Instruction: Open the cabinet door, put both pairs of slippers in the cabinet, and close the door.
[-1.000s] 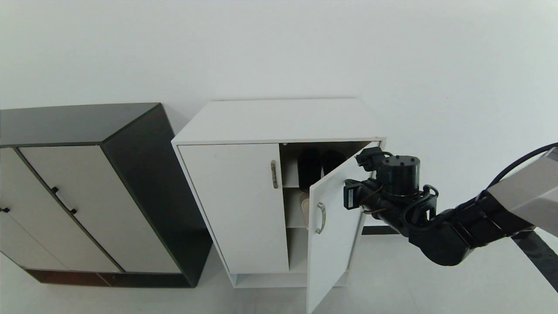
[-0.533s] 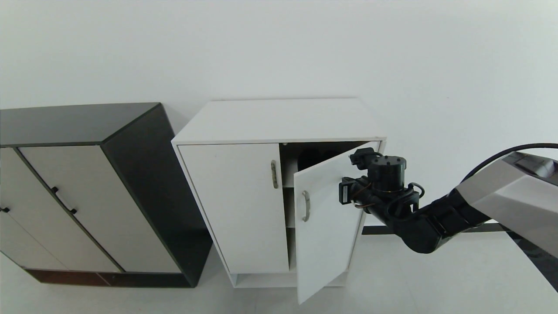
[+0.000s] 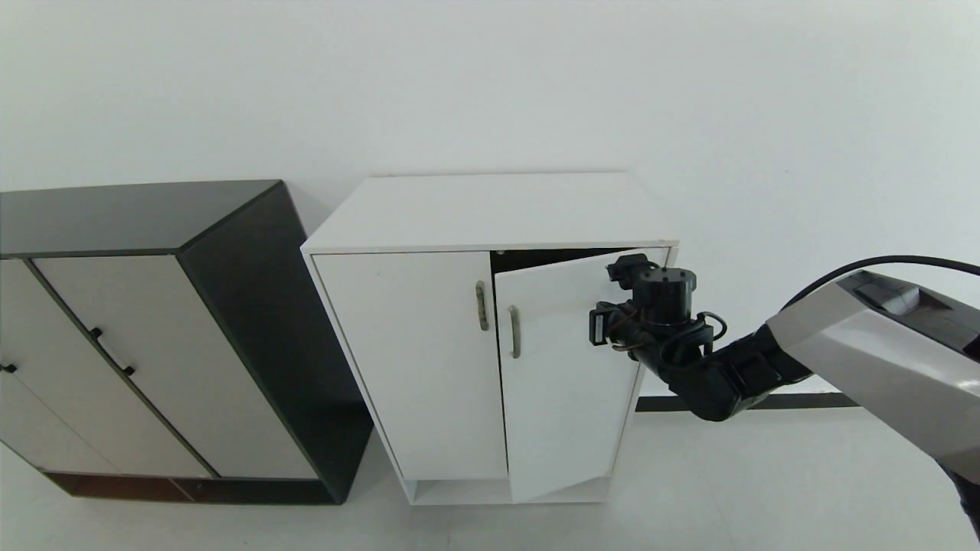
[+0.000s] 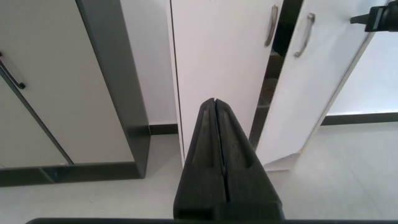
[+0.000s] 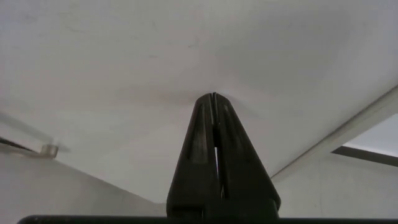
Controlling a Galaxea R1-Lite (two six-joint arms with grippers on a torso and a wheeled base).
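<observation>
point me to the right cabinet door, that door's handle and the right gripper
right door [image 3: 570, 383], head view, middle of its front panel
right door handle [image 3: 514, 331], head view, middle of the bar
right gripper [image 5: 214, 99], right wrist view, tip of the shut jaws

The white cabinet [image 3: 490, 207] is set on the floor against the wall, with a flat top and two doors. The left door [image 3: 406, 360] is shut flat, and its upright metal handle [image 3: 481, 305] is fixed near the inner edge. The right door [image 3: 559, 398] is seen slightly ajar, swung a little outward at its handle side, so that a narrow dark gap [image 3: 563, 255] is shown along its top. Its own handle [image 3: 514, 331] is placed just beside the other.
</observation>
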